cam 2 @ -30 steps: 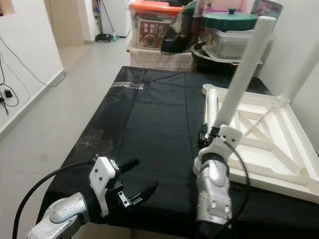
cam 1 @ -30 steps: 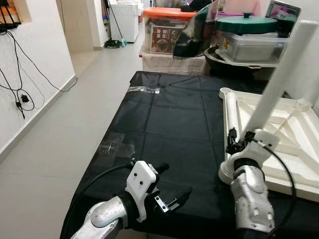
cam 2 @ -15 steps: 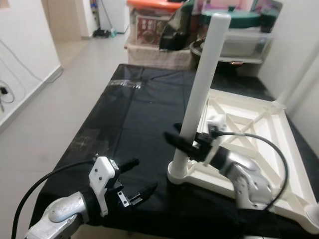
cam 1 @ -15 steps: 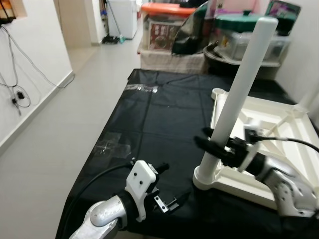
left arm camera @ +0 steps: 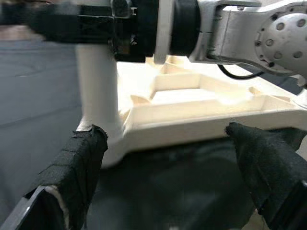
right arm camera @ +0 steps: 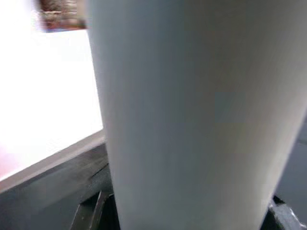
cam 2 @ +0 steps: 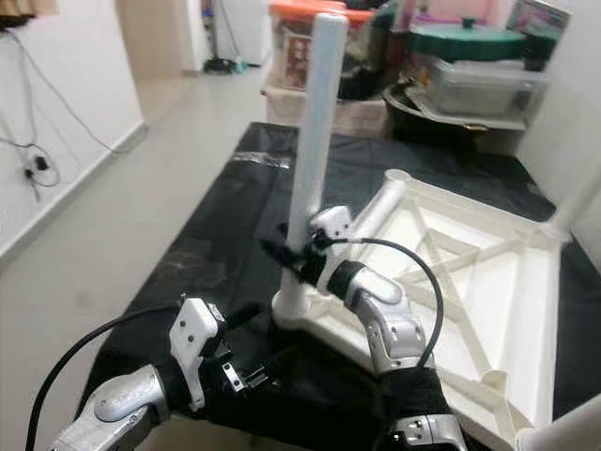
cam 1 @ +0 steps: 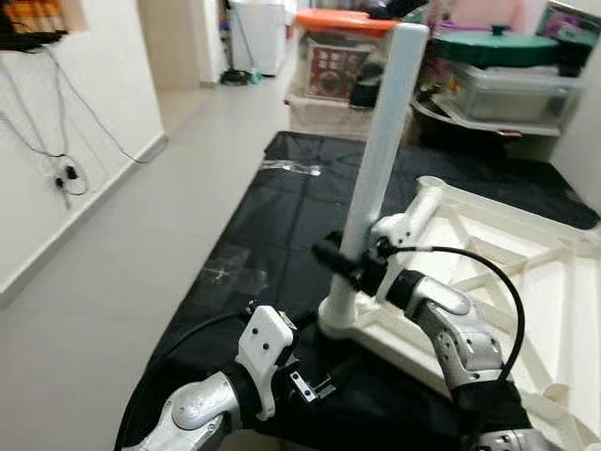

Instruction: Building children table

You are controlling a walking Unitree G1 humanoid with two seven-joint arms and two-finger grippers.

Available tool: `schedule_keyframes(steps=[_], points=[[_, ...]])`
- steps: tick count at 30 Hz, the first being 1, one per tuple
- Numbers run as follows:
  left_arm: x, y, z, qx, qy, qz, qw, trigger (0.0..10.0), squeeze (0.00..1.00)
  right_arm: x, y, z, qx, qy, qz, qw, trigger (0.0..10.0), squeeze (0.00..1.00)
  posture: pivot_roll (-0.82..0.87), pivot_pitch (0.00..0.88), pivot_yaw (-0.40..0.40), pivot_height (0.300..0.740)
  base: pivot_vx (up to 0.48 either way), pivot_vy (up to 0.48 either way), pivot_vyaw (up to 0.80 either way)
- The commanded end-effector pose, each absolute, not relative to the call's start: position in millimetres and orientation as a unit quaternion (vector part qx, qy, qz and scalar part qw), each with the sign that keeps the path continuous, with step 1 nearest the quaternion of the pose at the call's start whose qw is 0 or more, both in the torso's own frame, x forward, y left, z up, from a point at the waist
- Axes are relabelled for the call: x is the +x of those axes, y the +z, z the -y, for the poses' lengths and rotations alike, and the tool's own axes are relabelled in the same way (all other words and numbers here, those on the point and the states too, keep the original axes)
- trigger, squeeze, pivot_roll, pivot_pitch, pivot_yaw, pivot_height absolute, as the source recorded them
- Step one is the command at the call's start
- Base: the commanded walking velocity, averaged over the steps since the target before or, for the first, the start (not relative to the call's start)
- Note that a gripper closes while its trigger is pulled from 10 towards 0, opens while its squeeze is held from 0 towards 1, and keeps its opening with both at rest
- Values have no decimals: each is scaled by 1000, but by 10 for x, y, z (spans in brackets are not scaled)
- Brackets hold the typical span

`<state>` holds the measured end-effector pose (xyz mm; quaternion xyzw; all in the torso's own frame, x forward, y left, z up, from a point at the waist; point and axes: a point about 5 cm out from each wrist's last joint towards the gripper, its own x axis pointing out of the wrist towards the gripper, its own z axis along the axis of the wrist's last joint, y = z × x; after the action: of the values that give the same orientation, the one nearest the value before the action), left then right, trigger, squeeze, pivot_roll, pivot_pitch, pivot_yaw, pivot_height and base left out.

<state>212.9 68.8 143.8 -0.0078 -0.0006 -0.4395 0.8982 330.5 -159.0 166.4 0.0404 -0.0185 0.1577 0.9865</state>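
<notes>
An upturned white plastic tabletop (cam 1: 507,291) lies on a table under a black cloth (cam 1: 282,221). At its near corner a white table leg (cam 1: 380,160) stands upright in its socket. My right gripper (cam 1: 344,266) is shut on the lower part of that leg, which looms close in the right wrist view as the leg (right arm camera: 192,120). My left gripper (cam 1: 315,355) hovers open at the table's front edge, just before that corner. Its black fingers (left arm camera: 81,158) stand wide apart facing the tabletop corner (left arm camera: 158,129). Another fitted leg (cam 2: 571,202) rises at the far right corner.
Behind the table stand an orange-lidded box (cam 1: 343,52), a green-lidded pot (cam 1: 512,47) and a clear bin (cam 1: 507,89). Grey floor (cam 1: 122,254) runs along the left beside a white wall with hanging cables (cam 1: 66,160). Clear tape (cam 1: 291,167) sticks to the cloth.
With my right gripper on the leg, the tabletop corner has swung leftward across the cloth, close to my left gripper. The right arm now reaches out. The left gripper stays open in place.
</notes>
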Motion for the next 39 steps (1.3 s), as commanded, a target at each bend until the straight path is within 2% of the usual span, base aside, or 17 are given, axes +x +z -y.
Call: schedule_keyframes(steps=[1,3,11,12,13,14,17,18,19,21,22,23,24,25,27,32,39], points=[[2126,1429,-688,-5,-441,1,898,10000,0,3164,1578,2225,36,-102,2,994,0,0,206,0,-61,740,0,0,0],[2130,1427,-683,-7,-442,-1,897,10000,0,2819,1531,2415,43,-284,-2,958,0,0,210,0,-62,740,0,0,0],[2136,1431,-686,-7,-442,-1,897,10000,0,2704,1518,2232,66,-326,7,943,0,0,212,0,-62,740,0,0,0],[2136,1434,-687,-7,-443,0,897,10000,0,2766,1503,2102,78,-290,15,954,7647,0,212,0,-61,740,0,0,0],[2136,1434,-687,-7,-443,0,897,10000,0,2766,1503,2102,78,-290,15,954,7647,0,212,0,-61,740,0,0,0],[2138,1438,-689,-7,-442,0,897,10000,0,2857,1498,1939,101,-226,32,968,10000,1000,215,0,-60,740,0,0,0],[2138,1441,-688,-7,-443,0,897,10000,0,2913,1504,1838,106,-185,46,976,10000,1000,215,0,-59,740,0,0,0],[2138,1444,-687,-7,-443,1,897,10000,0,2966,1497,1792,125,-133,57,982,10000,380,217,0,-62,740,0,0,0],[2138,1446,-686,-6,-443,1,896,10000,0,3007,1494,1796,154,-82,62,983,10000,0,217,0,-62,740,0,0,0],[2138,1446,-686,-6,-444,1,896,10000,0,3026,1502,1825,158,-38,65,985,10000,0,217,0,-62,740,0,0,0],[2138,1447,-684,-6,-444,1,896,10000,0,3044,1496,1862,171,36,52,983,10000,0,216,0,-61,740,0,0,0],[2138,1447,-684,-6,-444,1,896,10000,0,3044,1496,1862,171,36,52,983,10000,0,216,0,-61,740,0,0,0],[2137,1446,-686,-5,-445,2,896,10000,0,3035,1498,1903,163,116,32,979,10000,0,213,0,-56,740,0,0,0],[2138,1446,-686,-4,-445,2,896,10000,0,2952,1535,1896,154,224,15,962,10000,0,216,0,-58,740,0,0,0],[2142,1448,-685,-3,-445,3,895,10000,0,2777,1592,1854,134,363,-3,922,10000,0,218,0,-65,740,0,0,0],[2144,1449,-681,-1,-447,4,895,10000,0,2672,1639,1822,109,459,-25,882,10000,0,221,0,-69,740,0,0,0],[2139,1444,-683,-1,-448,3,894,10000,0,2888,1716,1651,59,548,-31,834,10000,0,222,0,-64,740,0,0,0]])
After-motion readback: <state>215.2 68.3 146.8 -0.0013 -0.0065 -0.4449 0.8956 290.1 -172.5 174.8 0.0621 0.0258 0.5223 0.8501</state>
